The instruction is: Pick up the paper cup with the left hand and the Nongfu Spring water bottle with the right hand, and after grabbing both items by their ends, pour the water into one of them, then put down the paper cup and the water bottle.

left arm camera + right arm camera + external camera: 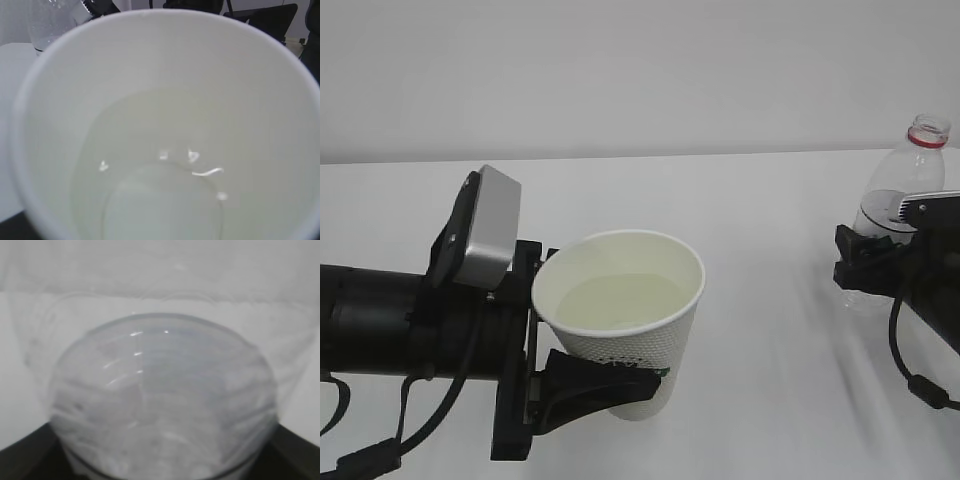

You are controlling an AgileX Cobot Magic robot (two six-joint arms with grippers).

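The white paper cup (660, 330) with green lettering stands upright, low over the table at centre-left. A pale pool of water (620, 300) lies inside it. My left gripper (620, 355) is shut on the cup's lower half, one black finger (605, 385) across its front. In the left wrist view the cup's cream inside (165, 75) and the water (160, 200) fill the frame. The clear bottle (905, 175), red neck ring and no cap, stands upright at far right. My right gripper (870, 265) is around its lower body. The bottle (160, 390) fills the right wrist view, hiding the jaws' gap.
The white table (770, 330) stretches between the cup and the bottle, with a plain white wall behind. Black cables (910, 370) hang from the right arm. The left arm's silver-grey block (490, 225) sits just left of the cup rim.
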